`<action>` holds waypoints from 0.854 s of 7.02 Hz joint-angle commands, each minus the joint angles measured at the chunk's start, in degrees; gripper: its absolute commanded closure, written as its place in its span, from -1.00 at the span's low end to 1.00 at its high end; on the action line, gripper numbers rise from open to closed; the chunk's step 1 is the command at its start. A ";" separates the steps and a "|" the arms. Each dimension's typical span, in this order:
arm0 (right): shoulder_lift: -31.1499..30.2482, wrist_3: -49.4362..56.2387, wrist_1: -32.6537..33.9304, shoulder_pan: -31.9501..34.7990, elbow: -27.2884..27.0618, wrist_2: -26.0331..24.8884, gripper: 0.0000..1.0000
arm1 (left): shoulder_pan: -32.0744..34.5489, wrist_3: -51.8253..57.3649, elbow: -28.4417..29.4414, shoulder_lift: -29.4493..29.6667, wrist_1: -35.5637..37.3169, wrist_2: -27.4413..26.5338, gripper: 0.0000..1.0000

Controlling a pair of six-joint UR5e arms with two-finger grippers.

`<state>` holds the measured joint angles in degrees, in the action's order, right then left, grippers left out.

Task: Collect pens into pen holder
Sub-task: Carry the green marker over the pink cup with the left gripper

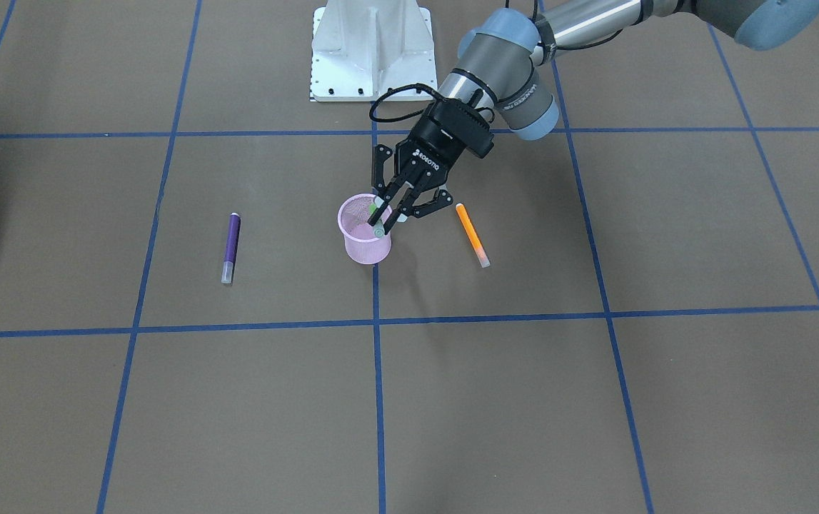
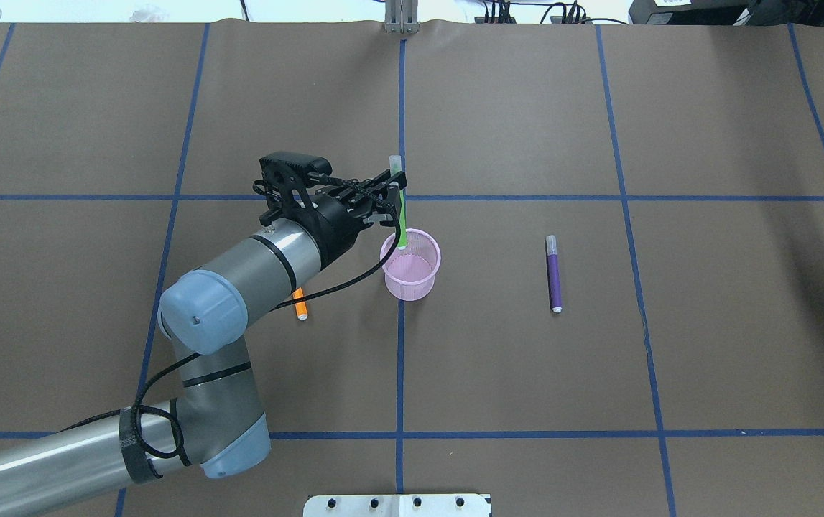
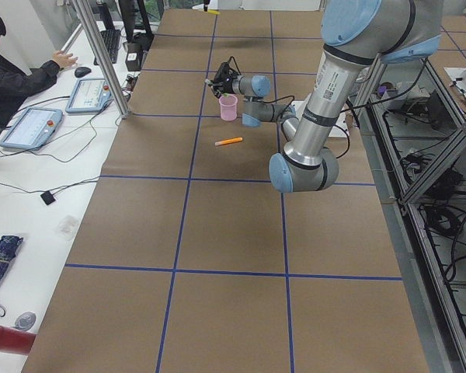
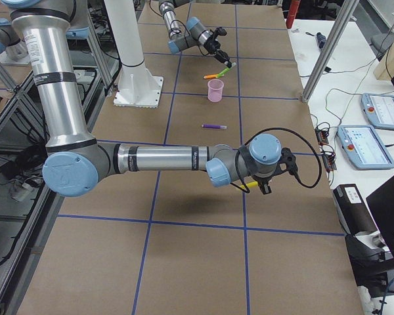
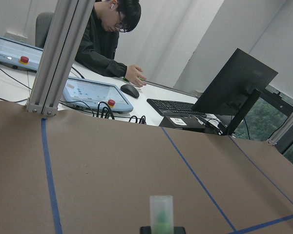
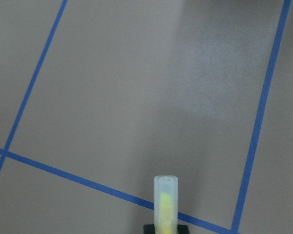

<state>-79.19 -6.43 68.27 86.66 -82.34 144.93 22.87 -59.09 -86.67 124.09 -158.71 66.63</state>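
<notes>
Pen holder point(image 1: 365, 250) between purple pen point(image 1: 230, 246) and orange pen point(image 1: 471, 233), both flat.

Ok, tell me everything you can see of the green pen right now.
The green pen is a short, thick, bright green marker with a clear, plastic-looking cap end. The left gripper is shut on its middle and holds it off the table, tilted, cap end up. Its lower end hangs over the mouth of the pink mesh pen holder, at the side away from the robot. I cannot tell whether it touches the mesh. Only the gripper's fingers clearly touch it.
</notes>
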 commanded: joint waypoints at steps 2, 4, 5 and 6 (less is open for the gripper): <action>-0.08 -0.60 -0.15 -0.26 -1.25 0.70 1.00 | -1.42 0.02 3.95 0.97 -2.04 -1.33 1.00; 0.00 -0.60 -0.33 -0.26 -1.33 2.37 1.00 | -1.42 0.11 6.94 2.20 -2.04 -1.68 1.00; 0.00 -0.60 -0.24 -0.26 -1.68 2.37 1.00 | -1.42 0.11 7.30 2.21 -2.04 -1.68 1.00; 0.00 -0.60 -0.33 -0.26 -1.77 2.37 1.00 | -1.51 0.11 7.30 2.21 -2.04 -1.59 0.35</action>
<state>-79.19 -7.03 67.99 86.40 -83.92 147.21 21.42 -58.99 -79.69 126.22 -160.75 65.01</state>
